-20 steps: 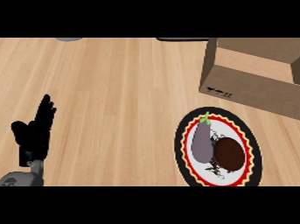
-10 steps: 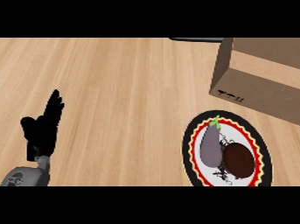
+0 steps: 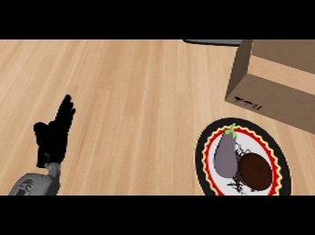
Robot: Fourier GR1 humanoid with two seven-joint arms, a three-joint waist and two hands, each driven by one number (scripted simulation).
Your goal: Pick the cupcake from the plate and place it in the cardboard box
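Note:
A dark brown cupcake [image 3: 255, 171] sits on the right half of a round plate [image 3: 209, 138] with a black, red and yellow rim, at the lower right of the head view. A purple eggplant [image 3: 225, 152] with a green stem lies beside it on the plate's left half. The cardboard box [image 3: 282, 85] stands just behind the plate at the upper right, its open top partly cut off by the view's edge. My left hand [image 3: 53, 136] rests open at the lower left, fingers straight and pointing up, far from the plate. My right hand does not show.
The wooden counter [image 3: 132, 92] stretches bare between my left hand and the plate. A dark flat object [image 3: 212, 41] pokes in at the top edge, left of the box.
The whole view has shifted: the plate and box slid toward the right and lower edge, and my left hand appears further right. Its fingers stayed straight.

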